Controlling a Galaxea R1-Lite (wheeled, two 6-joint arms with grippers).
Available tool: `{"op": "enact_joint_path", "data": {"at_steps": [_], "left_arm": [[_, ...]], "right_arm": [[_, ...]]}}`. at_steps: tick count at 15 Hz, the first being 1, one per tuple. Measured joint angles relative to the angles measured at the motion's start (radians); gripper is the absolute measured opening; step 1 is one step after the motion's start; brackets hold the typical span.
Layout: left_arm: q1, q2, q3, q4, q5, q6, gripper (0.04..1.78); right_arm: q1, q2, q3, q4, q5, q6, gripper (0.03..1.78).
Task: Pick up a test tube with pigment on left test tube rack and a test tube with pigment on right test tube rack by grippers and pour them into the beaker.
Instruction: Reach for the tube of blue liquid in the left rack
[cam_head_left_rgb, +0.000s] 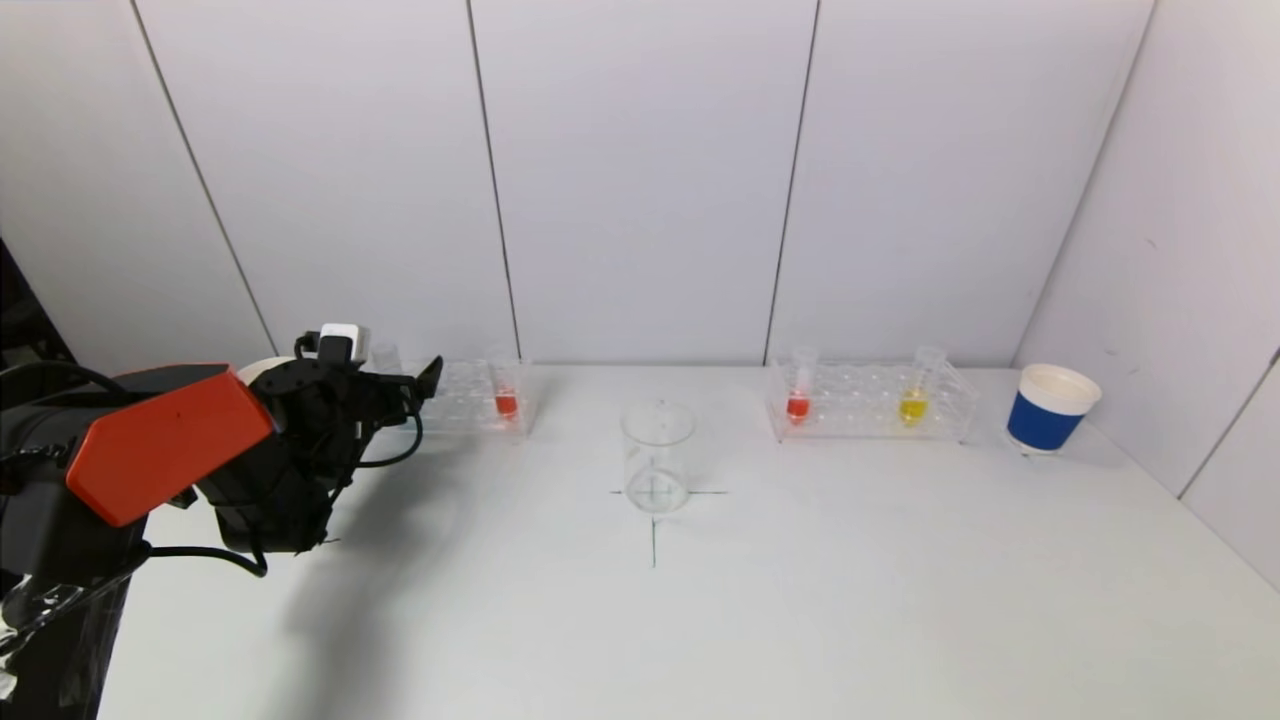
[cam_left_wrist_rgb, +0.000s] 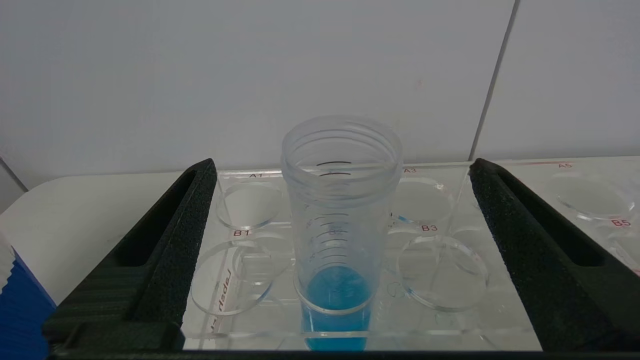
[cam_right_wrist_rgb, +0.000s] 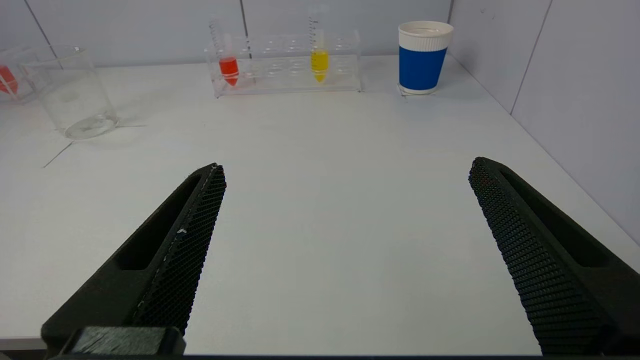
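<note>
Blue pigment fills the bottom of the clear plastic test tube (cam_left_wrist_rgb: 341, 220), upright in the transparent left rack (cam_left_wrist_rgb: 440, 280) near the desk's back edge, between the left gripper (cam_left_wrist_rgb: 341, 250)'s wide-spread fingers, untouched. The right gripper (cam_right_wrist_rgb: 345, 250) hovers wide open.

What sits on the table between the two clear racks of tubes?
The empty glass beaker stands between the left rack and the right rack, on a cross mark; the rest is bare table. The head view shows it.
</note>
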Motion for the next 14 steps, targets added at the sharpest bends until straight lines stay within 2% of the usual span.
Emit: {"op": "enact_joint_path", "data": {"at_steps": [11,14], "left_arm": [[0.000,0.003,0.000,-0.003,0.002,0.000,1.76],[0.000,0.004,0.000,-0.002,0.004,0.002,1.63]], "right_arm": [[0.000,0.000,0.000,0.000,0.000,0.000,1.77],[0.000,0.000,0.000,0.000,0.000,0.000,1.77]]}}
